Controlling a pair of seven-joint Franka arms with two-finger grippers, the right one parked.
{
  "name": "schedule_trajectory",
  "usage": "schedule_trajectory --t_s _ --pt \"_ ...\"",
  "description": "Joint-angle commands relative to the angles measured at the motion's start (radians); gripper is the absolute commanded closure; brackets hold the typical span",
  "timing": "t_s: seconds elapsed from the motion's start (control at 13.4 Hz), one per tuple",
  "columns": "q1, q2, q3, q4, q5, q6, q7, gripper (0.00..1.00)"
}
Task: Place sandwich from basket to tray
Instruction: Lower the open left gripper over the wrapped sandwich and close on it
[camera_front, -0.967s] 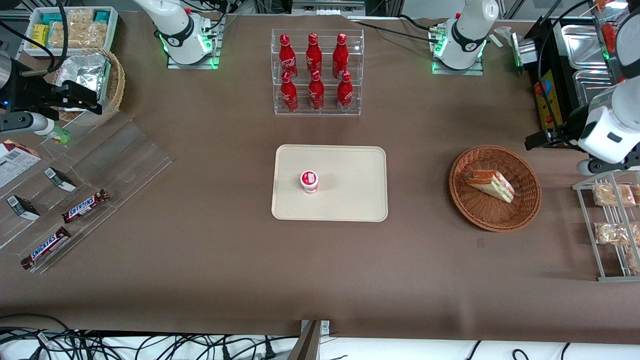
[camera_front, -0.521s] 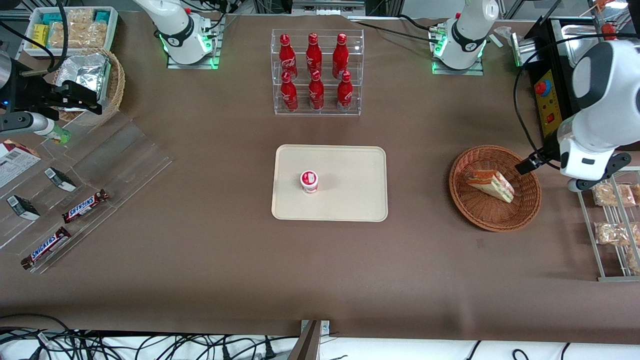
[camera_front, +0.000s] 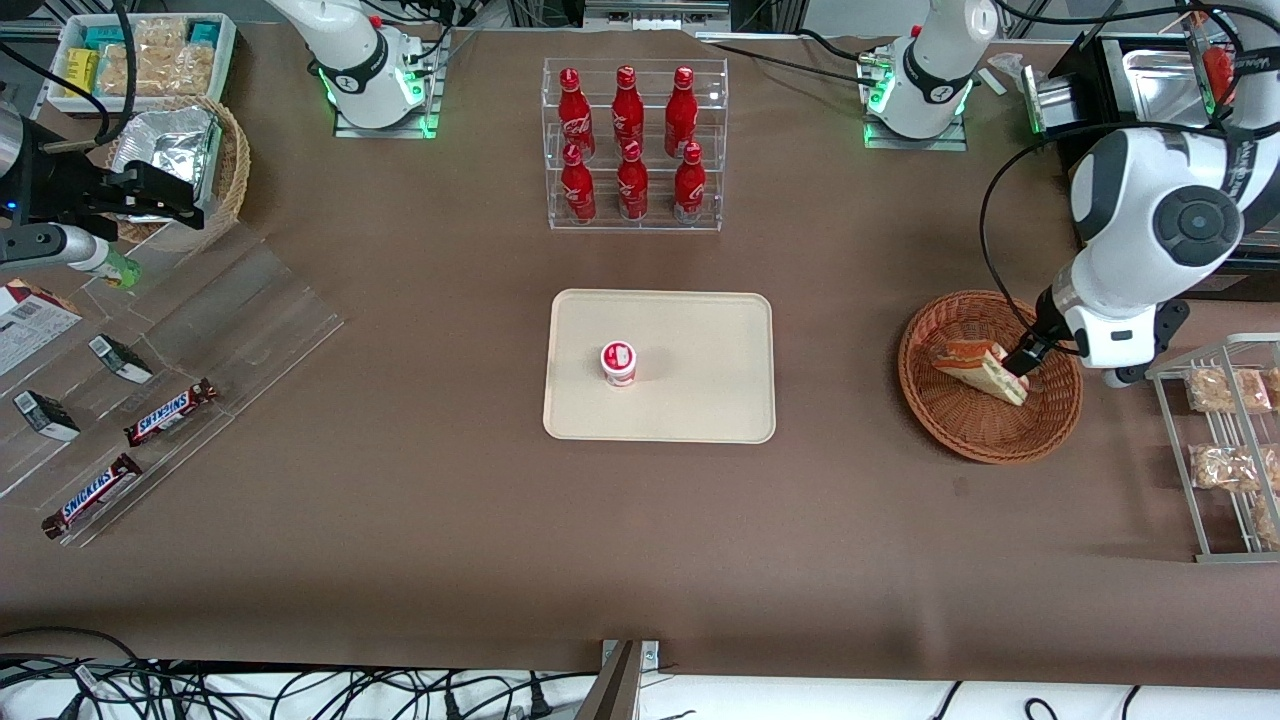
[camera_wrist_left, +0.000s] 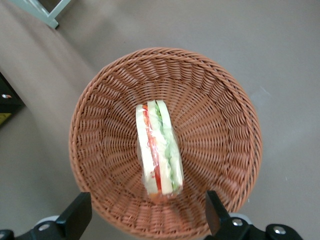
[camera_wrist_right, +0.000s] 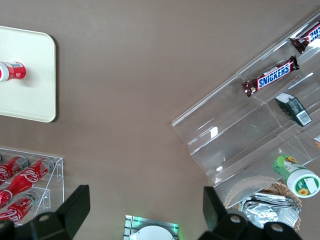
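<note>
The sandwich (camera_front: 981, 369), a white-bread wedge with red and green filling in clear wrap, lies in the reddish-brown wicker basket (camera_front: 1050, 425) toward the working arm's end of the table. In the left wrist view the sandwich (camera_wrist_left: 158, 150) rests on its edge in the middle of the basket (camera_wrist_left: 220, 100). My gripper (camera_front: 1028, 352) hangs above the basket, over the sandwich's end nearest the working arm. It (camera_wrist_left: 148, 220) is open, its fingers wide apart with nothing between them. The cream tray (camera_front: 700, 400) lies mid-table with a small red-and-white cup (camera_front: 618, 362) on it.
A clear rack of red bottles (camera_front: 631, 145) stands farther from the front camera than the tray. A wire rack with snack bags (camera_front: 1230, 440) sits beside the basket at the table's working-arm end. Steel pans (camera_front: 1165, 75) and a black box stand farther back there.
My gripper has swung from beside the wire rack and black box to above the basket, and has come down over the sandwich. The sandwich, basket and tray have not moved.
</note>
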Motion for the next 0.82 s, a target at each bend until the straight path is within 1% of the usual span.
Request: schedule_trajectory --t_s 0.0,0.15,0.37,0.74 --pt "0.002 0.021 -0.004 -0.036 0.048 0.085 -0.116 0.0" --pt "-0.001 0.051 -0.004 -0.038 0.077 0.116 -0.168 0.0" --pt "-0.007 0.084 -0.005 -0.083 0.13 0.209 -0.256 0.0" --pt "0.004 0.119 -0.004 -0.13 0.131 0.314 -0.283 0.0"
